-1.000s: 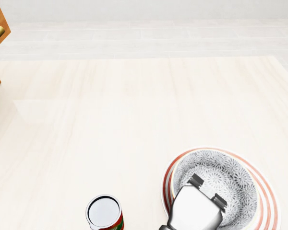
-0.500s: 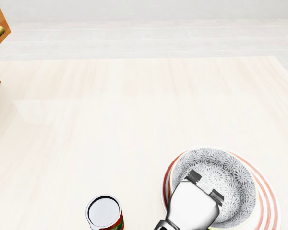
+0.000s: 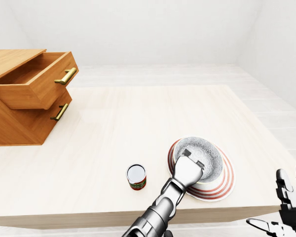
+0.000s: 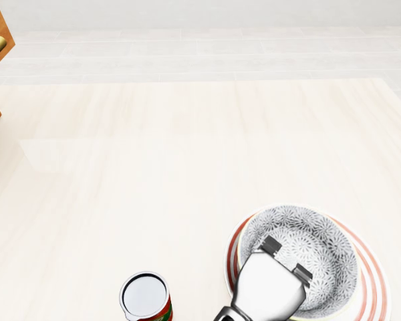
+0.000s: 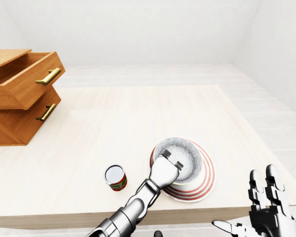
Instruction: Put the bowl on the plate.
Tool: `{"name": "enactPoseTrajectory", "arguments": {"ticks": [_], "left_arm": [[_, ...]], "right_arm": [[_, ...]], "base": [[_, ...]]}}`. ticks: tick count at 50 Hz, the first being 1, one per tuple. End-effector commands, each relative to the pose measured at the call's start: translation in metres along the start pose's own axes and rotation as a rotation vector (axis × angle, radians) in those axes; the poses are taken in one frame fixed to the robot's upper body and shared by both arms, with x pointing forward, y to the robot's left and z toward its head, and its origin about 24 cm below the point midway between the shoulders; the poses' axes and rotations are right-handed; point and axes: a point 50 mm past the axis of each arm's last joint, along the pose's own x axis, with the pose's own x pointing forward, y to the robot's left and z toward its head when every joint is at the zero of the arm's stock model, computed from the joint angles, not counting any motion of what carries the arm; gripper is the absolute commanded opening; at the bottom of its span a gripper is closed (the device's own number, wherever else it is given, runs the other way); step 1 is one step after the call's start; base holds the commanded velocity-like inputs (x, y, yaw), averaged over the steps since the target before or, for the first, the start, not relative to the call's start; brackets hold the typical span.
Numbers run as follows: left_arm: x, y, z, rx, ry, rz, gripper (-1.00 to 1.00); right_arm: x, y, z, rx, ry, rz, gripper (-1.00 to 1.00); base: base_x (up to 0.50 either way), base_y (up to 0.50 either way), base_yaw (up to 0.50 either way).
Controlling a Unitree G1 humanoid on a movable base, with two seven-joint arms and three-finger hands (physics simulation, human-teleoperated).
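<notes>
Noted open top drawer far left of bench (image 4: pixel 154 167). Found can (image 4: pixel 145 296) beside left robot hand (image 4: pixel 271 281); label red-green, wording unreadable. Cannot tell that hand's grip at bowl (image 4: pixel 307 247) rim. Found bowl seated on plate (image 4: pixel 374 281). Advise letting go, lifting straight clear. Noted right robot hand (image 5: pixel 264 207) released, off bench

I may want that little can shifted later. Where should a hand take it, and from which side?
Grip the can by its round side wall, fingers either side. It stands upright, lid up, so the wall is free all round. Probably best from its left in the left-eye view: the plate and left hand are on its right.
</notes>
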Motion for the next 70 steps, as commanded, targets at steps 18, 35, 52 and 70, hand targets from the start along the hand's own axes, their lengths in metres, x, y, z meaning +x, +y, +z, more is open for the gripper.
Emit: {"name": "enactPoseTrajectory", "arguments": {"ticks": [18,35,52,70], "left_arm": [[-0.0093,-0.0133,0.0030,0.075,-0.042,-0.058,-0.78],[-0.0096,-0.0133,0.0037,0.084,-0.049,-0.057,-0.55],[-0.0094,-0.0154,0.0020,0.085,-0.049,-0.070,-0.14],[-0.0096,-0.0128,0.0041,0.086,-0.050,-0.054,0.25]], "right_arm": [[0.0000,-0.0007,0.0017,-0.004,-0.004,0.000,1.00],[-0.0044,-0.0063,0.0006,0.004,-0.002,-0.026,1.00],[-0.0009,-0.0053,-0.0036,0.008,0.010,-0.015,1.00],[0.0012,-0.0026,-0.0068,0.010,0.026,-0.003,1.00]], "base": [[0.00,0.00,0.00],[0.00,0.00,0.00],[0.00,0.00,0.00],[0.00,0.00,0.00]]}}
